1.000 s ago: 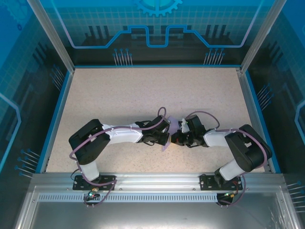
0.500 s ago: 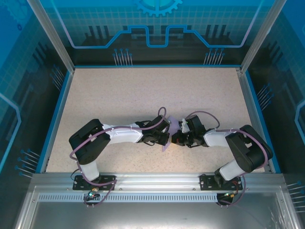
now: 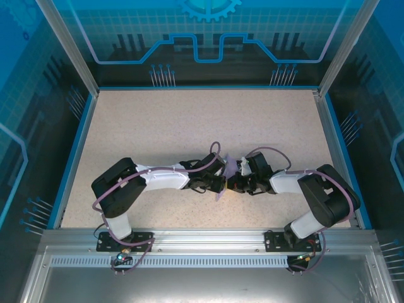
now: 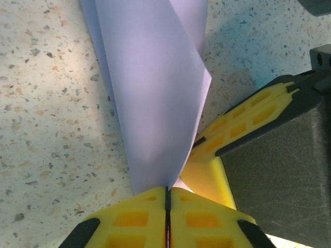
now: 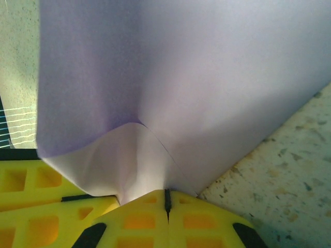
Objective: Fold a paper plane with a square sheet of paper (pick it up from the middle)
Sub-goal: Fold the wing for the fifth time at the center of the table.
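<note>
The square sheet of paper [image 3: 230, 166] is pale lilac and stands folded upward between my two grippers, near the middle of the table's front half. My left gripper [image 3: 220, 184] is shut on one edge of it; in the left wrist view the folded sheet [image 4: 155, 93] rises from the closed yellow tips of the left gripper [image 4: 167, 192]. My right gripper [image 3: 233, 184] is shut on the paper from the other side, and in the right wrist view the sheet [image 5: 181, 77] buckles above the right gripper [image 5: 167, 196]. The two grippers almost touch.
The speckled beige table [image 3: 189, 126] stretches far beyond the arms, bounded by a blue rim [image 3: 74, 151] and aluminium posts [image 3: 344, 50]. The right gripper's yellow fingers [image 4: 243, 121] crowd the left wrist view. The metal base rail [image 3: 202, 243] runs along the near edge.
The two grippers have drawn slightly closer together, and the paper standing between them looks narrower and more upright. Both grips are unchanged.
</note>
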Action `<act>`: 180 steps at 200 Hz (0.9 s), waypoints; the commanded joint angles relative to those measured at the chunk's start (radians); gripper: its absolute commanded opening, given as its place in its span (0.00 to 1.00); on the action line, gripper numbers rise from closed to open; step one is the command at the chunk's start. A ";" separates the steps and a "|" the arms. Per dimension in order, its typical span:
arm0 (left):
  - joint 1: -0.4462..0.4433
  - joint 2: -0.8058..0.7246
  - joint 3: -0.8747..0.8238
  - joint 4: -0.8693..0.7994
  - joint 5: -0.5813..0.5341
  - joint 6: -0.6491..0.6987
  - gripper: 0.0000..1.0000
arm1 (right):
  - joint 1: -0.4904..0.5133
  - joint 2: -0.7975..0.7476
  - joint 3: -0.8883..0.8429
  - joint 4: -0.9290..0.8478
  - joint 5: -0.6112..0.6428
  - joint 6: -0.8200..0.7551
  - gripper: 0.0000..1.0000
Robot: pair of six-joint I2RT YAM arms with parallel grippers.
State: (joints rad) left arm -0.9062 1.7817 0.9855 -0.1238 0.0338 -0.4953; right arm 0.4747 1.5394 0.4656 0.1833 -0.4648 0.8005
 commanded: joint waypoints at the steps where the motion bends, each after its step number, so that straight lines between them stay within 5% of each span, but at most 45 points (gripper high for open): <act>1: -0.013 0.022 0.017 0.019 0.043 -0.011 0.09 | -0.007 0.044 -0.025 -0.030 0.038 -0.009 0.00; 180: -0.006 0.068 -0.042 0.073 0.058 -0.016 0.10 | -0.037 -0.076 -0.022 -0.048 0.001 -0.003 0.05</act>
State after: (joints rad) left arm -0.9081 1.8206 0.9699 -0.0456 0.0696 -0.4992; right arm 0.4622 1.5078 0.4492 0.1776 -0.4610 0.8043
